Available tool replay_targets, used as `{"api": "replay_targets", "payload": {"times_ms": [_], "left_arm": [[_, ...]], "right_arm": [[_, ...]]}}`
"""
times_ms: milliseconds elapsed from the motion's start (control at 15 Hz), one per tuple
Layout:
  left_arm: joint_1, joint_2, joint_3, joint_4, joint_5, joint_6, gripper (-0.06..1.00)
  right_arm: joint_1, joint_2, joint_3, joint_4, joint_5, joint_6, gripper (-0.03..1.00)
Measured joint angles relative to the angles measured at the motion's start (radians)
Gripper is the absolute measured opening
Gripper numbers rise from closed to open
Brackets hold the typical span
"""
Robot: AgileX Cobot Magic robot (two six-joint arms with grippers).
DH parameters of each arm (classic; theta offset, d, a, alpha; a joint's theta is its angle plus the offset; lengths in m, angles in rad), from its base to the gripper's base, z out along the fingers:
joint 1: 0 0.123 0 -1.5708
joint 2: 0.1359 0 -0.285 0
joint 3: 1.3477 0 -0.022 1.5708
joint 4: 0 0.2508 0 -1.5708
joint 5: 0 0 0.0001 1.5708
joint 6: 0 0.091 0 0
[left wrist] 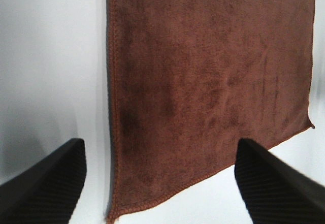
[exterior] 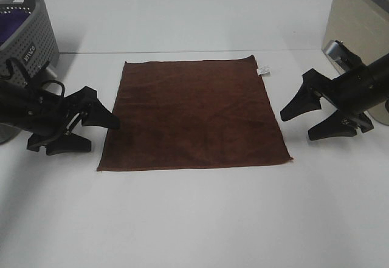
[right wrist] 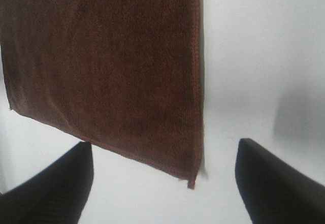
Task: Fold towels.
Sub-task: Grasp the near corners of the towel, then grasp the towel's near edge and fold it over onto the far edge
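One dark reddish-brown towel (exterior: 194, 113) lies flat and spread open in the middle of the white table, with a small white tag (exterior: 264, 70) at its far right corner. My left gripper (exterior: 102, 135) hovers open at the towel's left edge near the front left corner, holding nothing. In the left wrist view the towel (left wrist: 203, 82) fills the space ahead of the open left gripper (left wrist: 160, 150). My right gripper (exterior: 298, 127) is open just off the towel's right edge, apart from it. The right wrist view shows the towel (right wrist: 101, 66) and its corner between the spread fingers of the right gripper (right wrist: 165, 145).
A grey perforated basket (exterior: 33, 40) with purple fabric (exterior: 13, 22) inside stands at the back left. A beige box (exterior: 358, 19) stands at the back right. The white table (exterior: 194, 219) runs bare in front of the towel.
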Motion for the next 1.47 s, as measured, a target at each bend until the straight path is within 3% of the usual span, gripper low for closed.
{"api": "replay_targets", "payload": {"times_ms": [267, 667, 733, 867, 933, 1000, 1133, 1333, 1467], "left_arm": [[-0.011, 0.06, -0.055, -0.007, 0.01, 0.0, 0.76], [-0.117, 0.121, -0.129, -0.034, 0.041, -0.023, 0.75], [-0.126, 0.122, -0.129, -0.032, 0.039, -0.03, 0.71], [-0.129, 0.136, -0.127, 0.003, 0.023, -0.048, 0.41], [-0.129, 0.142, -0.126, 0.022, 0.013, -0.051, 0.18], [-0.129, 0.143, -0.126, 0.032, 0.026, -0.063, 0.01], [-0.129, 0.14, -0.126, 0.051, 0.045, -0.083, 0.01], [-0.129, 0.018, -0.083, 0.21, 0.055, -0.225, 0.0], [-0.129, -0.015, -0.052, 0.243, 0.065, -0.26, 0.0]], "right_arm": [[0.025, 0.07, -0.008, -0.009, -0.029, -0.001, 0.73], [0.116, 0.133, -0.071, 0.045, -0.002, -0.001, 0.72], [0.144, 0.14, -0.077, 0.045, 0.001, 0.0, 0.68], [0.167, 0.152, -0.077, 0.032, 0.002, 0.022, 0.46], [0.168, 0.158, -0.077, 0.015, -0.003, 0.035, 0.3], [0.17, 0.161, -0.077, -0.007, -0.006, 0.065, 0.04], [0.17, 0.152, -0.076, -0.024, -0.006, 0.089, 0.0], [0.17, 0.046, -0.06, -0.115, 0.034, 0.195, 0.0], [0.171, 0.02, -0.032, -0.119, 0.038, 0.212, 0.0]]}}
